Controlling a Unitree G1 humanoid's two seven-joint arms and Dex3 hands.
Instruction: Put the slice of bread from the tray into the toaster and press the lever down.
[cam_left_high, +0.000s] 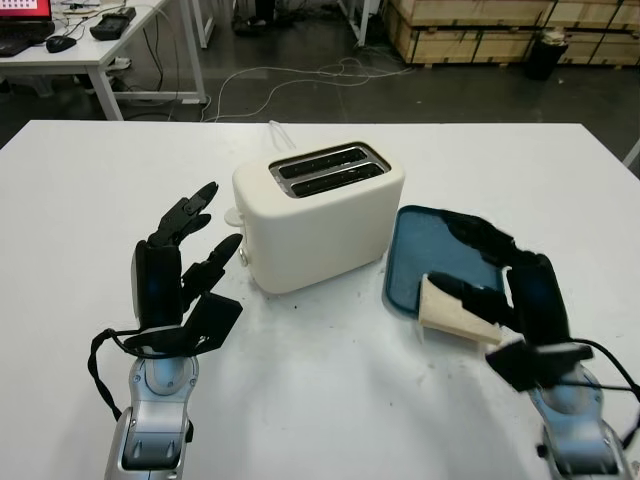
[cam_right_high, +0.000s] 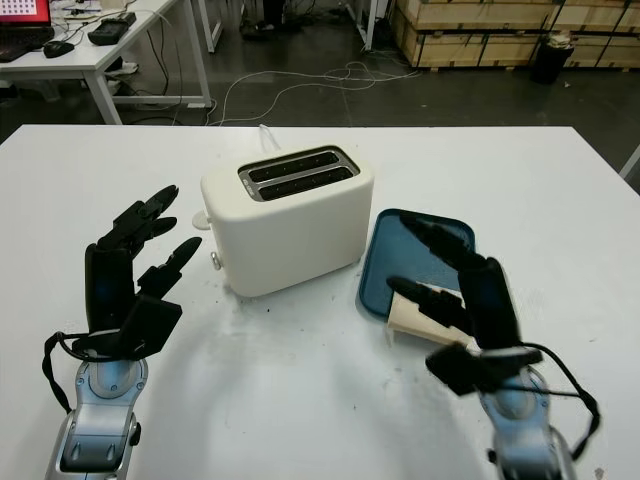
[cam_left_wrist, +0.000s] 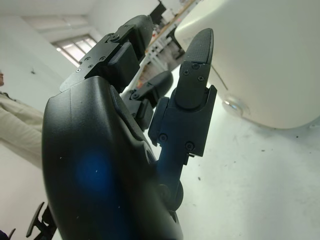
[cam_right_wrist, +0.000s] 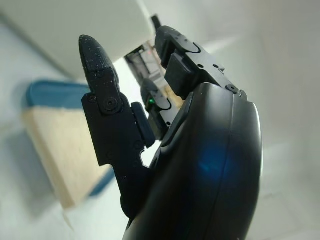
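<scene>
A cream two-slot toaster (cam_left_high: 320, 220) stands mid-table, with its lever knob (cam_left_high: 232, 215) up on the end facing my left hand. The blue tray (cam_left_high: 430, 235) lies just right of it. A slice of bread (cam_left_high: 445, 305) rests tilted on the tray's near edge, partly over the table. My right hand (cam_left_high: 450, 255) hovers open over the tray, its thumb (cam_left_high: 480, 297) above the bread and its long fingers above the tray's middle; in the right wrist view the bread (cam_right_wrist: 55, 150) lies beyond the thumb, ungrasped. Raised above the table left of the toaster is my left hand (cam_left_high: 215, 218), open and apart from it.
The white table (cam_left_high: 320, 400) stretches wide around the toaster and tray. A white cable (cam_left_high: 280, 130) runs off the back edge behind the toaster. Beyond the table are a desk (cam_left_high: 100, 50) at the far left and wooden crates (cam_left_high: 480, 25) at the far right.
</scene>
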